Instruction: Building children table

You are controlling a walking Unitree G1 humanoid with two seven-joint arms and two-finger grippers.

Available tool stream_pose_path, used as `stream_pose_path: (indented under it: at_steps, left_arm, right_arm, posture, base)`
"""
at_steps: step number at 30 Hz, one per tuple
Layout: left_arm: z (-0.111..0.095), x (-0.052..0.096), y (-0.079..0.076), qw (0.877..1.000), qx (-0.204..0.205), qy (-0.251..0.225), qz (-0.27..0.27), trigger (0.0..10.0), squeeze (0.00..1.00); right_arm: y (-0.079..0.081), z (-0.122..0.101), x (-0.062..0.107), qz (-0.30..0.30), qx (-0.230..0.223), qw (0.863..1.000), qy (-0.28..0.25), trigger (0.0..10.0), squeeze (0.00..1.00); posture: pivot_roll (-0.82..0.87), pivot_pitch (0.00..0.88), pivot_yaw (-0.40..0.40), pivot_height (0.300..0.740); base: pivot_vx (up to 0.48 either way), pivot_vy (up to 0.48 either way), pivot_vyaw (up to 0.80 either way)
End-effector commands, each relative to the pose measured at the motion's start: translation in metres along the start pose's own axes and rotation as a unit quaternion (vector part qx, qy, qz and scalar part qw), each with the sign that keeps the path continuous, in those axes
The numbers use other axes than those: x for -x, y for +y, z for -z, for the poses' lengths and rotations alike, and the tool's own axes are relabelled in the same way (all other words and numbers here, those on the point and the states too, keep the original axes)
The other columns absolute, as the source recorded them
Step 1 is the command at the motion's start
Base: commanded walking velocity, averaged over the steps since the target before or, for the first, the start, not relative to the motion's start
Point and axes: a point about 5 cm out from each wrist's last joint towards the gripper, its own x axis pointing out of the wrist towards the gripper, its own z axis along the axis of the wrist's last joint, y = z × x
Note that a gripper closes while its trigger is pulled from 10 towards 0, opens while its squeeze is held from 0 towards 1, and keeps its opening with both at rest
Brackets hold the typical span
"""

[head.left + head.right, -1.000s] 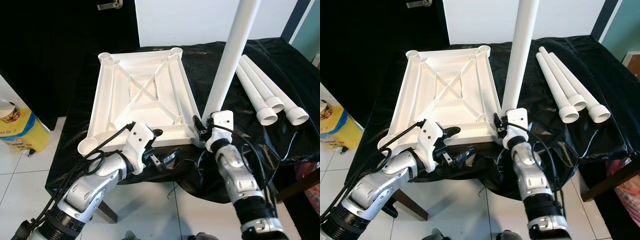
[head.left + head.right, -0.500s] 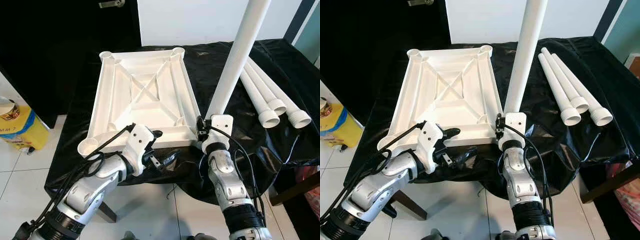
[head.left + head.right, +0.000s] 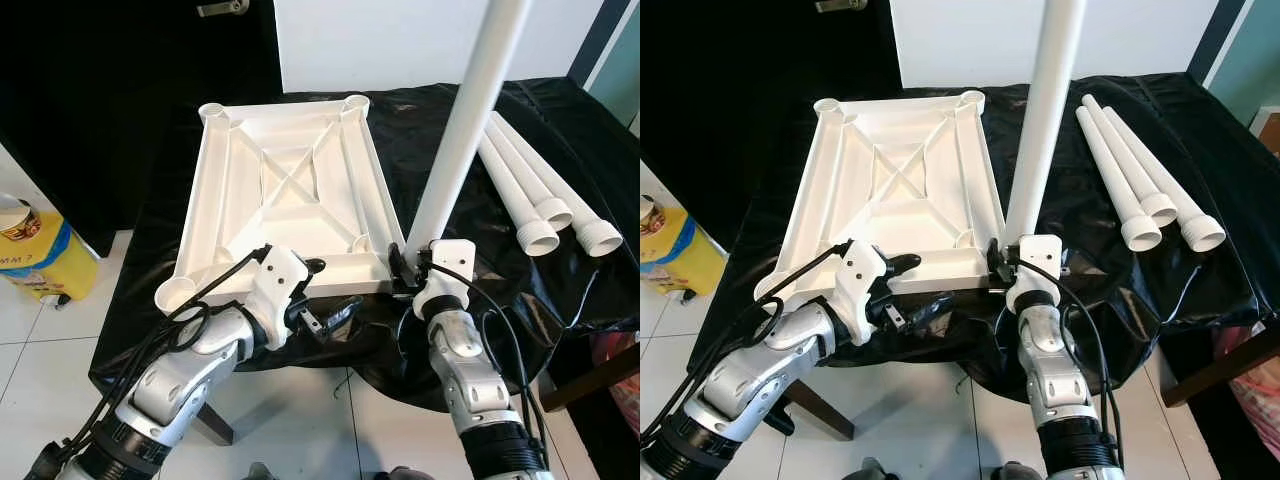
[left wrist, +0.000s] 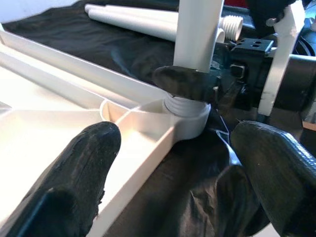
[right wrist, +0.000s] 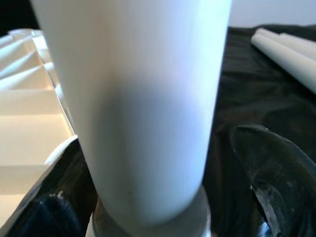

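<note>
The white leg [image 3: 468,120] stands upright, its threaded foot seated in the near right corner socket of the tabletop [image 3: 290,190], which lies upside down, ribs and cross brace showing, on the black-draped desk [image 3: 420,130]. The right pincer [image 3: 412,262] is around the leg low down, right above the socket, its black fingers [image 4: 185,83] open around the tube, the right one clear of it. From the right wrist the leg looms huge between those two fingers, with the threaded collar just under it.

Over on the left, the left pincer [image 3: 318,300] sits at the tabletop's near edge, spread wide; one finger [image 4: 81,168] lies over the white frame, the other [image 4: 274,173] over the black cloth beside the corner, and I cannot tell whether either touches. It holds nothing.

Three spare legs [image 3: 545,190] lie side by side on the cloth to the right, well apart from the tabletop, wide ends toward the robot. The other three corner sockets stand open. Off the desk's left, a yellow bag [image 3: 45,262] rests on the tiled floor [image 3: 30,330].
</note>
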Motion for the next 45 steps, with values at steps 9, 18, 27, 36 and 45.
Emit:
stream_pose_path:
  at_steps: [9, 18, 27, 36, 45]
  left_arm:
    - [0.0, -0.001, -0.006, 0.998, -0.01, 0.002, 0.064, 10.0, 0.0]
    - [-0.007, -0.007, -0.006, 0.997, -0.019, -0.006, 0.078, 10.0, 0.0]
    - [-0.011, -0.008, -0.004, 0.996, -0.02, -0.009, 0.089, 10.0, 0.0]
    - [-0.01, -0.013, -0.011, 0.994, -0.023, -0.007, 0.104, 10.0, 0.0]
    - [-0.008, -0.01, -0.012, 0.996, -0.017, -0.008, 0.087, 10.0, 0.0]
  right_arm:
    - [-0.018, -0.008, -0.003, -0.102, -0.014, 0.995, -0.013, 10.0, 0.0]
    - [-0.035, -0.019, -0.018, -0.161, 0.016, 0.987, -0.013, 10.0, 0.0]
    - [-0.033, -0.021, -0.025, -0.271, 0.044, 0.962, 0.002, 10.0, 0.0]
    - [-0.03, -0.01, -0.029, -0.326, 0.064, 0.943, 0.031, 0.0, 0.0]
    - [-0.039, -0.001, -0.031, -0.317, 0.062, 0.945, 0.047, 5.8, 0.0]
  posture:
    - [0.02, 0.063, -0.007, 0.74]
    - [0.0, 0.059, 0.007, 0.74]
    - [0.0, 0.053, 0.029, 0.74]
    - [0.03, 0.061, 0.019, 0.74]
    - [0.04, 0.061, -0.005, 0.74]
  base:
    - [0.0, 0.0, 0.0]
    - [0.0, 0.0, 0.0]
    - [0.0, 0.0, 0.0]
    - [0.0, 0.0, 0.0]
    - [0.0, 0.0, 0.0]
